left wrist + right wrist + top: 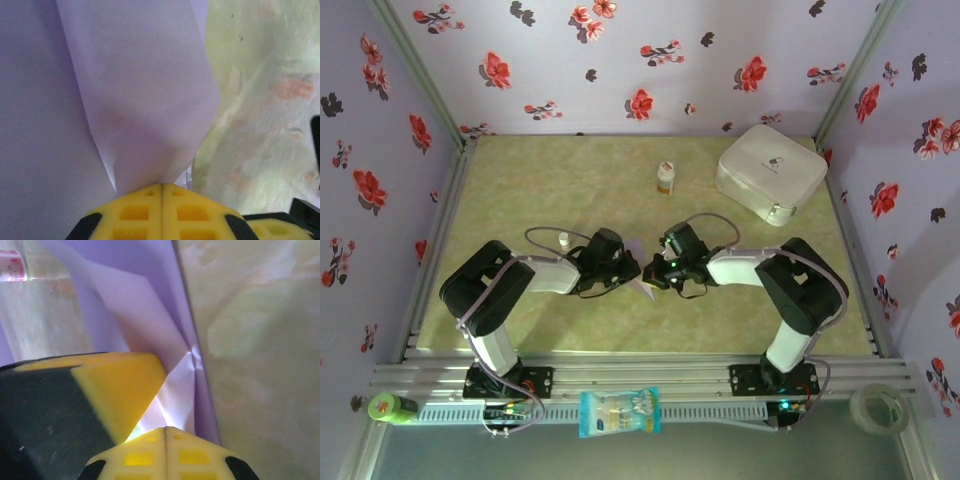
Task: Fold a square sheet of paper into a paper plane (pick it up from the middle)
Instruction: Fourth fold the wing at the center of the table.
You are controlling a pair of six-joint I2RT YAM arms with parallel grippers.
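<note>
The pale lavender sheet of paper (643,290) is held above the table's middle, between both grippers. It is folded and creased, with layered flaps (175,385) meeting in a point. My left gripper (161,186) is shut on a fold of the paper (145,90), which rises out of the closed yellow fingertips. My right gripper (166,429) is shut on the paper's lower edge, right beside the left gripper's yellow finger (115,385). In the top view the left gripper (632,270) and right gripper (656,274) almost touch. The grippers hide most of the paper, so I cannot tell whether it has the paper plane's shape.
A white rounded case (770,172) sits at the back right. A small white bottle (665,178) stands behind the grippers, and a small bottle with a white cap (563,238) stands by the left arm. A blue-white snack packet (619,412) hangs on the front rail.
</note>
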